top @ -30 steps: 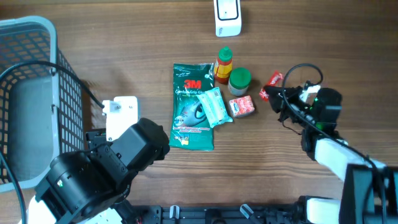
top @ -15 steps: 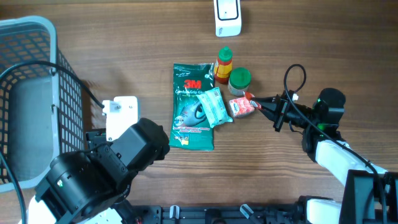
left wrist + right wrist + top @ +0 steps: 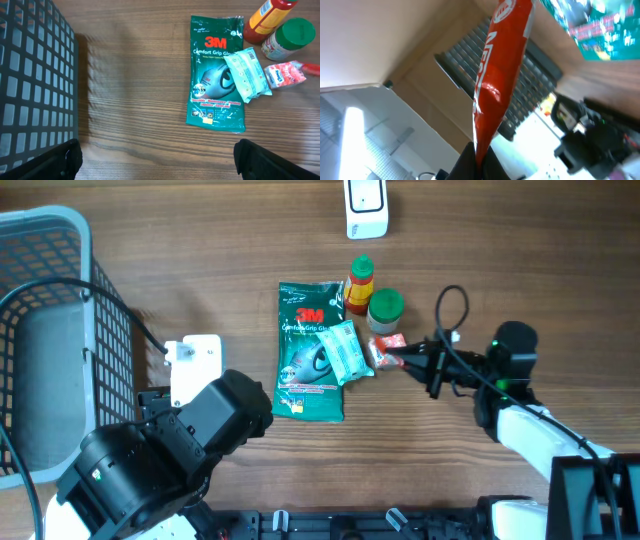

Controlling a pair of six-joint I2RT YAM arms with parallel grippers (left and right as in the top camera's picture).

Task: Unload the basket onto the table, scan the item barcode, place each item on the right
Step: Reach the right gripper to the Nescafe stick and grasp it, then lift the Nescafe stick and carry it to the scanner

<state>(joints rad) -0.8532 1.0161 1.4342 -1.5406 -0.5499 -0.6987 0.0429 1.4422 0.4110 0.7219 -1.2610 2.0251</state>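
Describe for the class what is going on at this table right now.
The right hand is shut on a red packet, holding it beside the other goods in the middle: a green glove pack, a sauce bottle and a green-lidded jar. The left hand hangs open and empty near the grey basket. A white device, probably the scanner, sits at the far edge; the packet is not near it.

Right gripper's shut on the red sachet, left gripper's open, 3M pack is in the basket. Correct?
One thing is off: the 3M pack isn't in the basket. It lies flat on the table, clear of the basket, as the overhead view shows. The rest holds: the right gripper is shut on the red sachet, and the left gripper is open.
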